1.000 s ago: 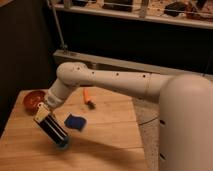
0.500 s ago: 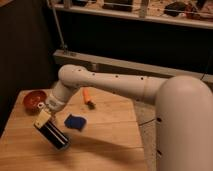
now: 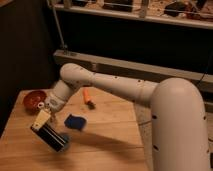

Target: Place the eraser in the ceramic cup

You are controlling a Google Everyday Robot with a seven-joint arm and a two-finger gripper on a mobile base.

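The eraser (image 3: 51,137), a dark oblong block, hangs tilted above the front left part of the desk (image 3: 110,145). Its upper end is clamped in the pincer (image 3: 42,124), which we see closed on it. At the block's lower end we make out a small blue-grey rounded form, which we take for the ceramic cup (image 3: 65,141). It is largely hidden by the block, and we cannot tell whether the two touch. Just right of the pincer lies a bright blue pad (image 3: 75,121). Farther back we note an orange-red bowl (image 3: 33,99) near the left edge and a small orange object (image 3: 88,96). The white arm (image 3: 120,87) reaches in from the right.
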